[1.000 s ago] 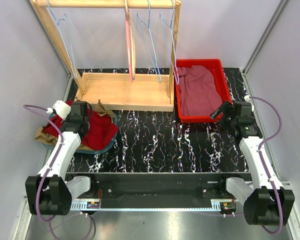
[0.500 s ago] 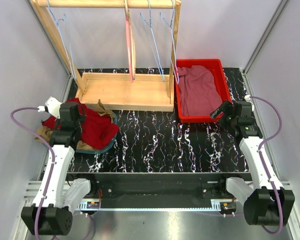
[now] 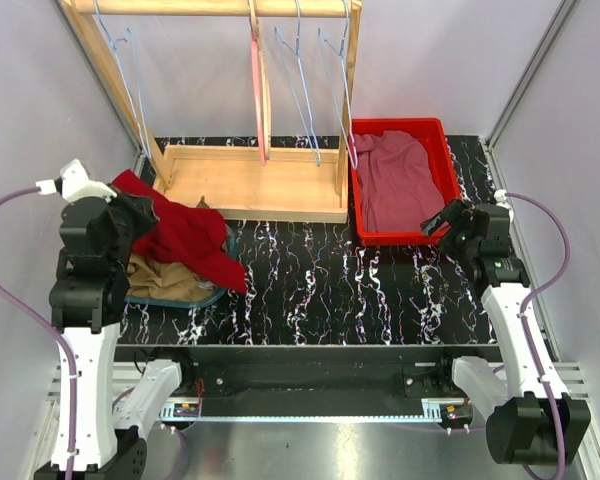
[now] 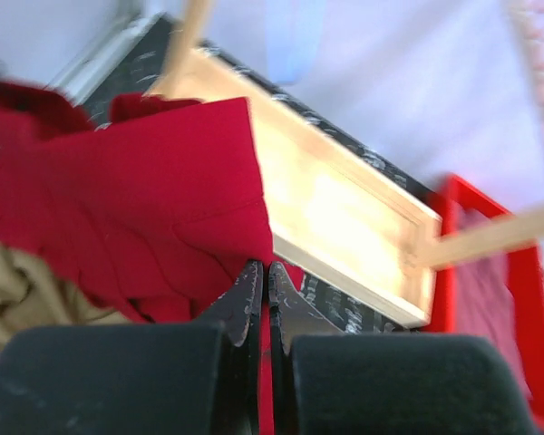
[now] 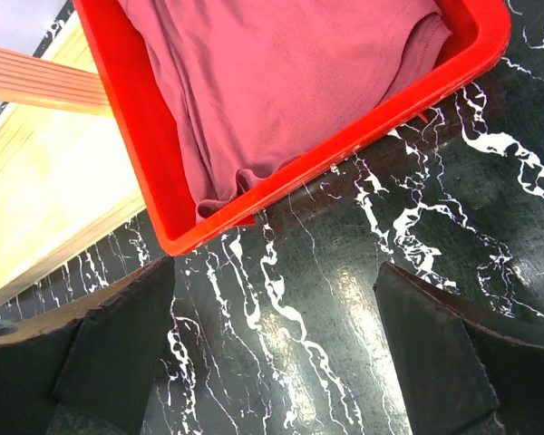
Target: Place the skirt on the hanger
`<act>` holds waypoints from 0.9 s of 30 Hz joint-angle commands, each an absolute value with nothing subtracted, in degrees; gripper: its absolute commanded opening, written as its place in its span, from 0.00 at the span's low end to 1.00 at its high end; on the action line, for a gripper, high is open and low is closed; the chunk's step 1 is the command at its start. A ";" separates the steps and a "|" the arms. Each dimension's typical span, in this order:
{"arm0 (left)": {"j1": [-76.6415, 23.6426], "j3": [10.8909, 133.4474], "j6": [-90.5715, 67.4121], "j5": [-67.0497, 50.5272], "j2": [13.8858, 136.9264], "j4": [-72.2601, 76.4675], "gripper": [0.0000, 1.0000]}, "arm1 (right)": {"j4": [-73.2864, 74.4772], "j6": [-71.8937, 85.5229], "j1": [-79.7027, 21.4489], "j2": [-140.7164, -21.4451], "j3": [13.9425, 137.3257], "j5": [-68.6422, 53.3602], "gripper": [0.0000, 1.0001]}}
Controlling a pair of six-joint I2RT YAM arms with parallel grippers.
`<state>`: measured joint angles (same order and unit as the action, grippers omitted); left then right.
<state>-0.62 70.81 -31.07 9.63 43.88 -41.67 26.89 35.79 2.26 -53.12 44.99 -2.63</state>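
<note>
Now: left gripper [image 4: 261, 281] clenched on the one red skirt [image 4: 145, 199].
Long axis runs from its jaws rightward, far corner drooping; right gripper [image 5: 272, 353] spread, empty.

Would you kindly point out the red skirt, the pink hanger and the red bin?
red skirt [image 3: 185, 233], top external view, middle of the lifted cloth
pink hanger [image 3: 257, 100], top external view, its long hanging side
red bin [image 3: 390, 239], top external view, near wall

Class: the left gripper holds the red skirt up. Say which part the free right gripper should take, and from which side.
Probably the low corner of the red skirt, approached from the right across the table. It droops free toward the open right gripper, clear of the tan cloth, while the shut left gripper pinches the opposite upper edge.
</note>
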 commanded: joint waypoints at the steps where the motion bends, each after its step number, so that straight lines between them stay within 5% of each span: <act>1: -0.53 80.75 -24.88 -7.78 46.31 -37.97 0.00 | 28.30 34.19 2.37 -51.59 48.16 -2.20 1.00; 8: -3.15 80.17 -25.05 -19.78 49.14 -34.11 0.00 | 30.94 33.66 2.37 -51.59 51.85 -3.86 1.00; 27: -46.92 48.29 -29.35 8.78 54.84 -18.37 0.00 | 35.95 28.92 2.37 -49.48 56.78 -12.73 1.00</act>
<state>-42.02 54.26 -27.44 2.33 55.48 -26.30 35.46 31.09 2.26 -49.91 54.43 -7.88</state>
